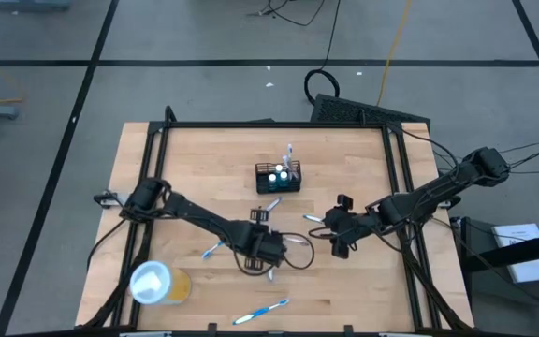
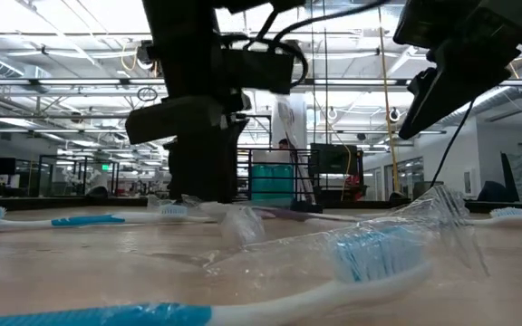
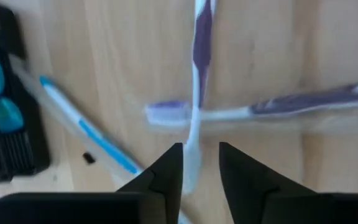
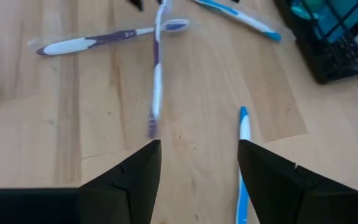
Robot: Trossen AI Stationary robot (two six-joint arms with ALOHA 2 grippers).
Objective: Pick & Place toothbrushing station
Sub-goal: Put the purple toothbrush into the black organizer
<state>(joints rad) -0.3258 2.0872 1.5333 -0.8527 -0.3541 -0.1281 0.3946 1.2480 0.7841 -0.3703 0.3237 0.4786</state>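
The toothbrushing station [image 1: 278, 178], a small black wire-mesh holder, stands at the table's far middle with teal items and a brush upright in it. Two purple-and-white toothbrushes lie crossed on the wood: one [image 3: 197, 68] [image 4: 156, 68] across the other [image 3: 272, 107] [image 4: 98, 40]. My left gripper [image 1: 269, 250] [image 3: 201, 147] points steeply down, open, with one end of the upper purple toothbrush [image 3: 191, 165] between its fingers. My right gripper [image 1: 335, 225] [image 4: 199, 144] hovers open above the table, right of the crossed toothbrushes, with nothing between its fingers. My left gripper comes from above with a finger on either side of the end [image 3: 191, 165] of the purple toothbrush, along its length. There is a gap at the fingertips, and I cannot tell whether either finger touches the toothbrush. The toothbrush rests across the second purple one.
Blue toothbrushes, some in clear wrappers, lie scattered about [image 1: 215, 248] [image 1: 260, 312] [image 4: 243, 155] [image 3: 86, 130] [image 2: 370, 263]. A yellow cup with a white lid [image 1: 157, 283] stands at the near left. Black frame rails [image 1: 148, 187] run along the table's sides.
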